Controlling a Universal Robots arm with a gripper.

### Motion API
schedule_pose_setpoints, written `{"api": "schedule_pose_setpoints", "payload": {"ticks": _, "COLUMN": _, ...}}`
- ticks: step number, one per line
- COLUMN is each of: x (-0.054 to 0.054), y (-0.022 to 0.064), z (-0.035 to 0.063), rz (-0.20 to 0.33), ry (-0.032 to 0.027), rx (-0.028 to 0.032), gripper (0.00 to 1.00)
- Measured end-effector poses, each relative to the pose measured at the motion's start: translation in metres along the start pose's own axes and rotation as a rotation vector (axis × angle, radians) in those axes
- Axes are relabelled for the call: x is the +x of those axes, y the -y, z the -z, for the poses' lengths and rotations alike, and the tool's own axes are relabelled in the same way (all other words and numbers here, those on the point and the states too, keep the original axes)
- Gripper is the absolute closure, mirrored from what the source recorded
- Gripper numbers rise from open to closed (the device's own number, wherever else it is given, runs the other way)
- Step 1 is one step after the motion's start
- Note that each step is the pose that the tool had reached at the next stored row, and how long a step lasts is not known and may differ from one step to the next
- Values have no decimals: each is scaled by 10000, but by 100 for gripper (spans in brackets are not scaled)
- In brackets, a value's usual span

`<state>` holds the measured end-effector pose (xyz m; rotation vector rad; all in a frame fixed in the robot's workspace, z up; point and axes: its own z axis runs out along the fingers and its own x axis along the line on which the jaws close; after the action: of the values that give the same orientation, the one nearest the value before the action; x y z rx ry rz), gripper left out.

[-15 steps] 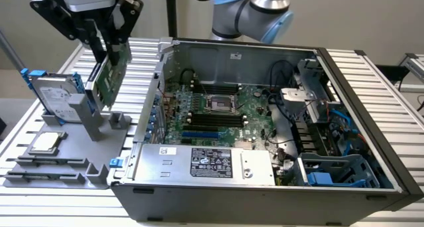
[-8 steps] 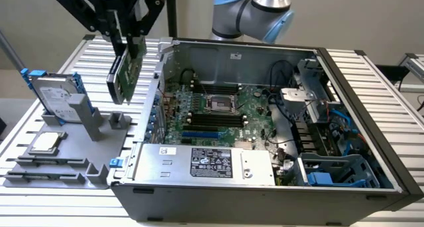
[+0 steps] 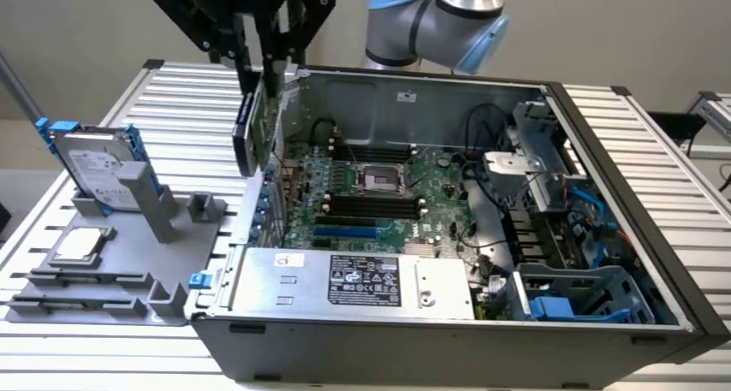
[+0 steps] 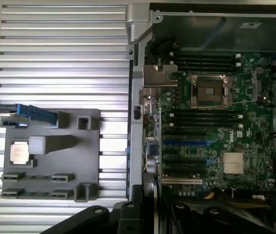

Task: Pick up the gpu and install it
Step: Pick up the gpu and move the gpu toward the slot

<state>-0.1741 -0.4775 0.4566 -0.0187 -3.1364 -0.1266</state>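
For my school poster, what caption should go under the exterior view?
Robot's tool holds the gpu upright over a wall of the open computer case.
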Motion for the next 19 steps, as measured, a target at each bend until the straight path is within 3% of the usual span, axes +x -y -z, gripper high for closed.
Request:
{"api": "schedule_pose_setpoints", "payload": {"ticks": 5, "x": -229, "y": -8, "z": -12, "rz": 0, "ry": -1, "rx": -7, "gripper": 73}}
{"api": "schedule_pose_setpoints", "payload": {"ticks": 19, "x": -865, "y": -82, "z": -204, "rz": 0, "ry": -7, "rx": -8, "gripper": 73}}
